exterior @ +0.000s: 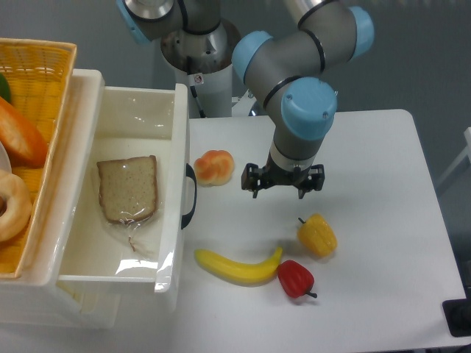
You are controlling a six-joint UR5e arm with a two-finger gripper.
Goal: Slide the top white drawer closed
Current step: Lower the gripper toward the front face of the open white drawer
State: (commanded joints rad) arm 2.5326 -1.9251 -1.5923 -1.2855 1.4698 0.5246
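Note:
The top white drawer (175, 147) stands pulled out to the right from the white cabinet, its black arched handle (190, 195) on the front panel facing the table. A slice of bread in a clear bag (127, 189) lies inside it. My gripper (283, 187) hangs over the table right of the handle, roughly a hand's width away, above the banana. Its fingers point down and stand apart, open, with nothing between them.
An orange bun (214, 167) lies just right of the drawer front. A banana (238, 266), a red pepper (296, 279) and a yellow pepper (317, 234) lie below the gripper. A yellow woven basket (44, 73) with food sits on top of the cabinet at left.

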